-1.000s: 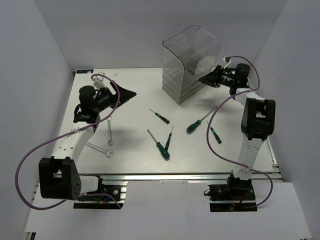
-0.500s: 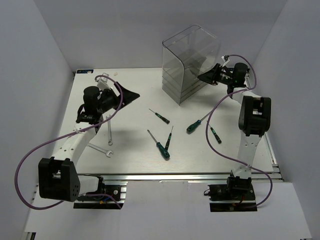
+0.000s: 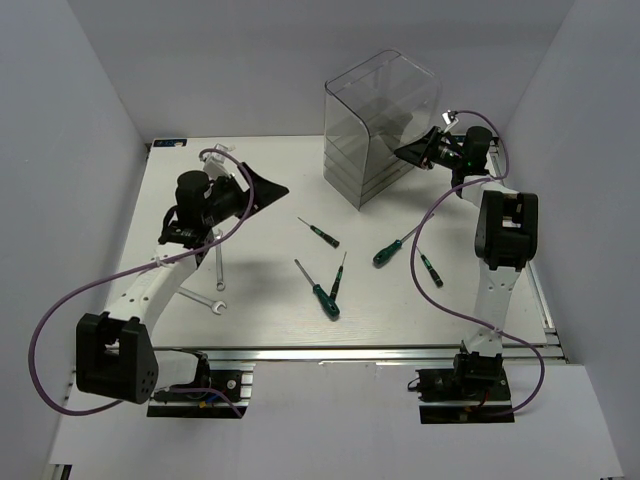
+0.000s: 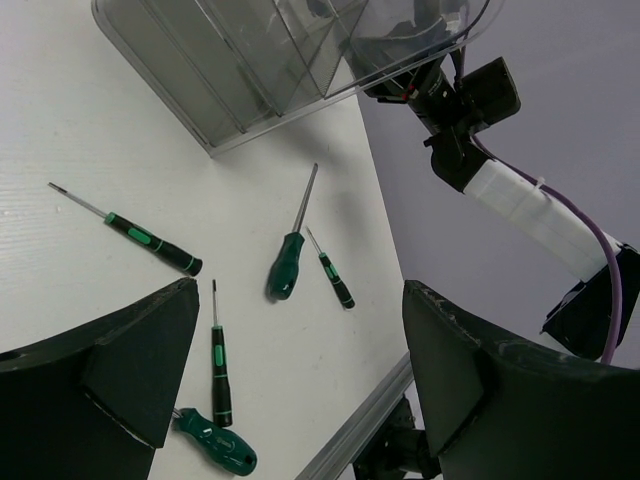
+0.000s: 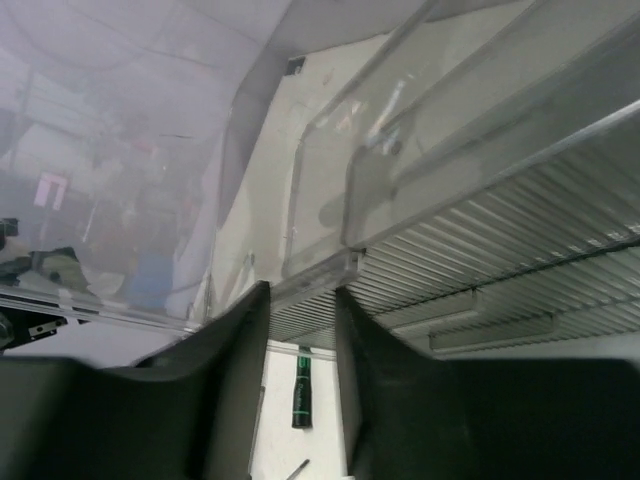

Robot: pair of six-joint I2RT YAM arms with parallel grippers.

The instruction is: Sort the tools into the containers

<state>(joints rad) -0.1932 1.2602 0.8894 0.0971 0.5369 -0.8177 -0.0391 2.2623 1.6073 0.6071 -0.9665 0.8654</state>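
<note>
Right gripper (image 3: 402, 152) nearer drawer unit (image 3: 372, 115)

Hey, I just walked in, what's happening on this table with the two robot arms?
The right gripper is at the drawer unit, its fingers straddling the front lip of a drawer. Whether it grips is unclear. The left gripper hovers open and empty over the table. Five screwdrivers and two wrenches lie unsorted on it.

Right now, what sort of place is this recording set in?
Probably a lab robot test cell: a white table boxed in by plain white panels, two arms bolted to an aluminium rail, plus a clear drawer unit and small screwdrivers laid out.
</note>
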